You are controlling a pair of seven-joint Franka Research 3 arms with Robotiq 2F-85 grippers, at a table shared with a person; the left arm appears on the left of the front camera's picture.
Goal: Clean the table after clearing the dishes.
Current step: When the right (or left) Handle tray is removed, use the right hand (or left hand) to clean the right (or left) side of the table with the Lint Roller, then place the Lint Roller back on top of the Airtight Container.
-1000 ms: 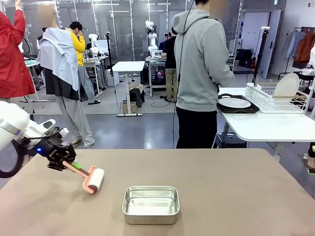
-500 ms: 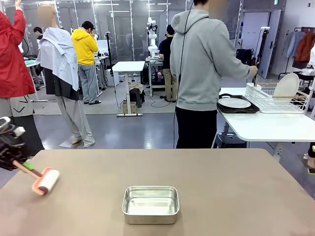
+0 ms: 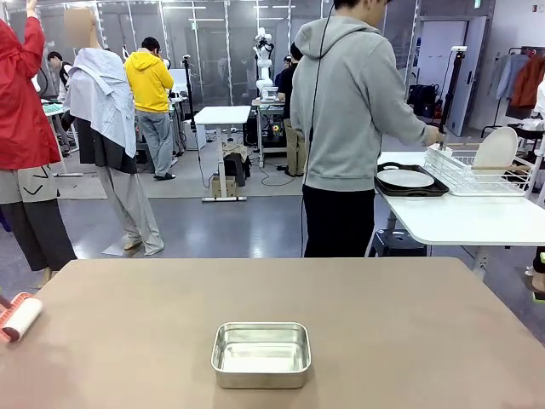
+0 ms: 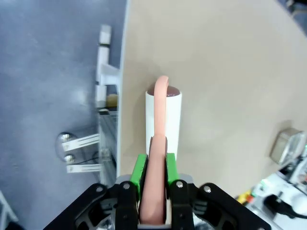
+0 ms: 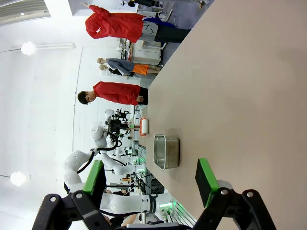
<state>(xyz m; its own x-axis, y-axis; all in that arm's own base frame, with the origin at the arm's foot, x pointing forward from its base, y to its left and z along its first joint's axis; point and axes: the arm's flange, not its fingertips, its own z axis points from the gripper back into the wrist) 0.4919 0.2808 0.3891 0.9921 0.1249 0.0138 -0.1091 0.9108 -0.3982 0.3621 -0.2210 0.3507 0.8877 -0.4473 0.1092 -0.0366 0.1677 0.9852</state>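
The taupe table (image 3: 392, 324) spreads across the front view. A lint roller (image 3: 19, 317) with a white drum and pink handle is held at its far left edge. In the left wrist view my left gripper (image 4: 153, 165) is shut on the pink handle, and the white drum (image 4: 164, 120) is seen against the table (image 4: 216, 72) close to its edge. My right gripper (image 5: 149, 177) is open above the table (image 5: 240, 86), holding nothing. The dishes stand off the table: a white plate on a dark tray (image 3: 406, 179) sits on the white side table.
A shiny steel pan (image 3: 261, 354) sits near the front middle of the table, also seen as the pan (image 5: 166, 152) and the pan (image 4: 288, 146). A person in a grey hoodie (image 3: 353, 102) stands beyond the far edge, one hand at a dish rack (image 3: 477, 170).
The lint roller has travelled left across the table to its left edge, and my left arm has slid out of the front view. The person has reached toward the dish rack.
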